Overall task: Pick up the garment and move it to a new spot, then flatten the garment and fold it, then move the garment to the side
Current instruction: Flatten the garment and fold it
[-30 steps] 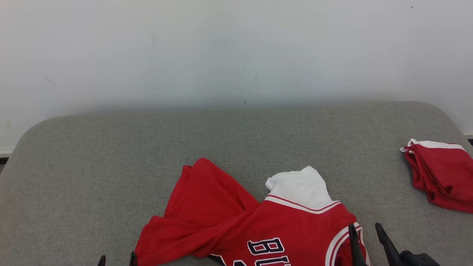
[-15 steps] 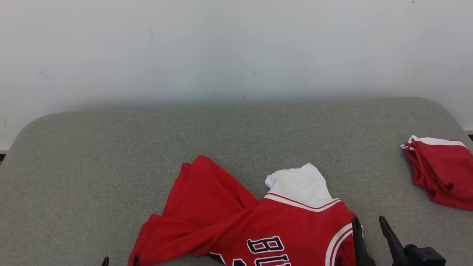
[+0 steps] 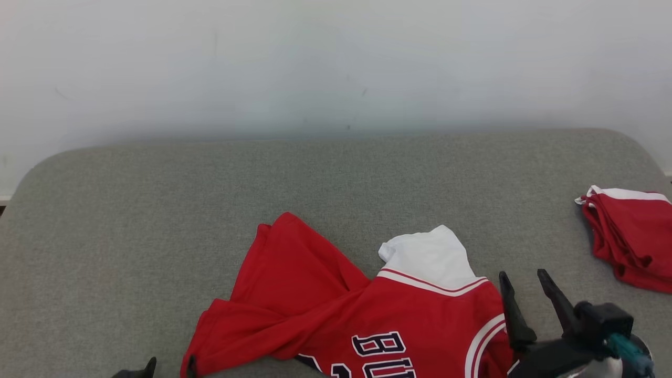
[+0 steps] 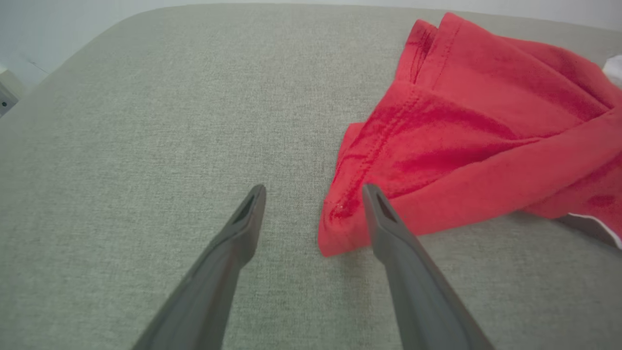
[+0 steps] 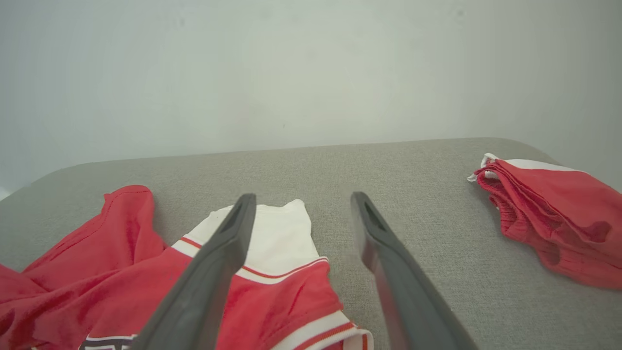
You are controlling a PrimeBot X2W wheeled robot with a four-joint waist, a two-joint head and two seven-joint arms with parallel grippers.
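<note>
A crumpled red garment [image 3: 362,310] lies near the front edge of a grey, fabric-covered worktop [image 3: 157,210], a little to the right of the middle in the head view. It is a jersey with a white panel [image 3: 428,260] sticking out toward the wall, white and red striped trim below that panel, and dark outlined lettering [image 3: 380,349] that runs off the bottom of the head view. Its left half is bunched into loose folds that rise to a point. The left pincer [image 4: 313,189] is low at the garment's left corner with its two dark fingers apart and nothing between them but the tip of the red hem. In the left wrist view, one finger lies over bare grey fabric and the other crosses the edge of the cloth, though I cannot tell if it touches. The right pincer [image 3: 522,273] is at the garment's right edge, just beside the striped armhole, with its fingers also spread wide and holding nothing. In the right wrist view, one finger stands before the white panel and the other over bare worktop. A second red piece with white trim [image 3: 630,236] lies folded well apart near the worktop's right edge. A pale wall [image 3: 336,63] rises behind.
</note>
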